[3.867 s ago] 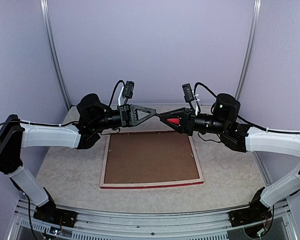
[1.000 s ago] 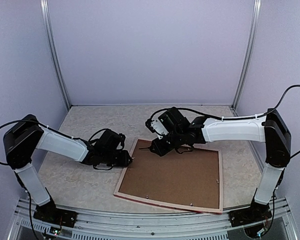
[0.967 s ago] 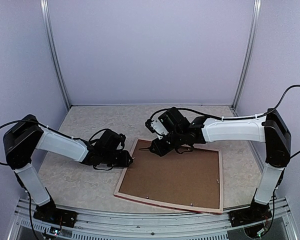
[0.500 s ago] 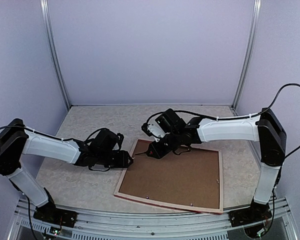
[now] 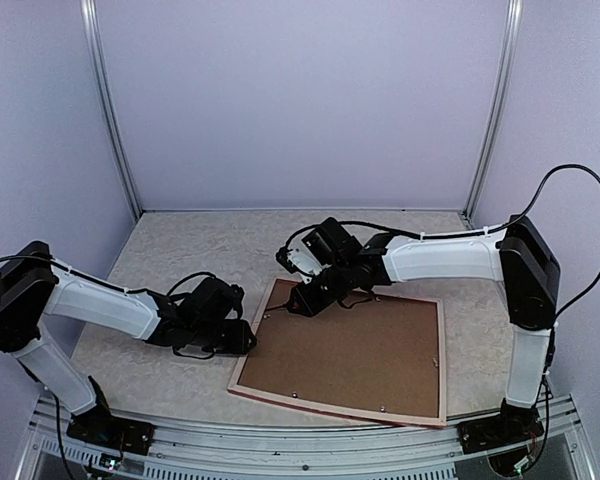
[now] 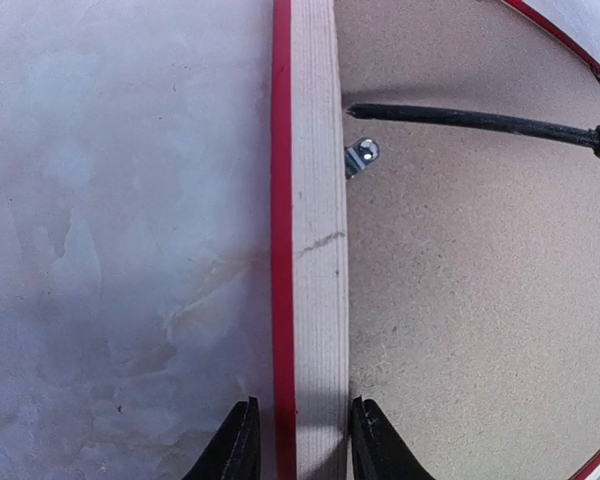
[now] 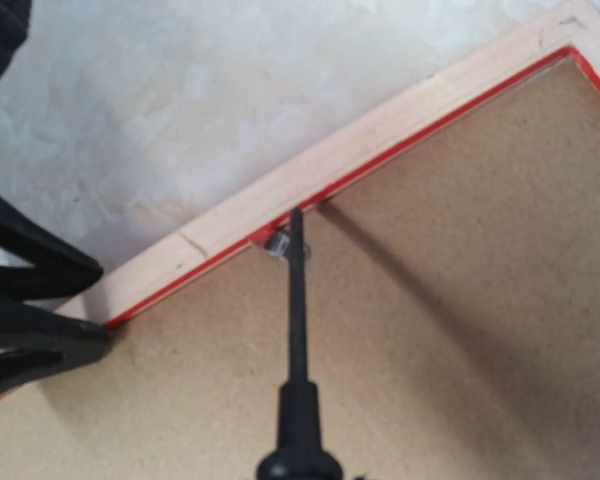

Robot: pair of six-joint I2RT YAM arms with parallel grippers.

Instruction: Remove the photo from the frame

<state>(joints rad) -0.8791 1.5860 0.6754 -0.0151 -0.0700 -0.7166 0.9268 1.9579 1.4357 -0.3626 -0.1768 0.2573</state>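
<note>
White shells, black joints and looping black cables (image 5: 578,167) mark the left arm (image 5: 95,298) and right arm (image 5: 445,258).

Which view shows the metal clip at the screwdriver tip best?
Left wrist: the clip sits sharp and unobstructed against the frame rail, right beside the screwdriver tip. Right wrist shows it blurred, partly behind the shaft. Top external: too small to make out.
</note>
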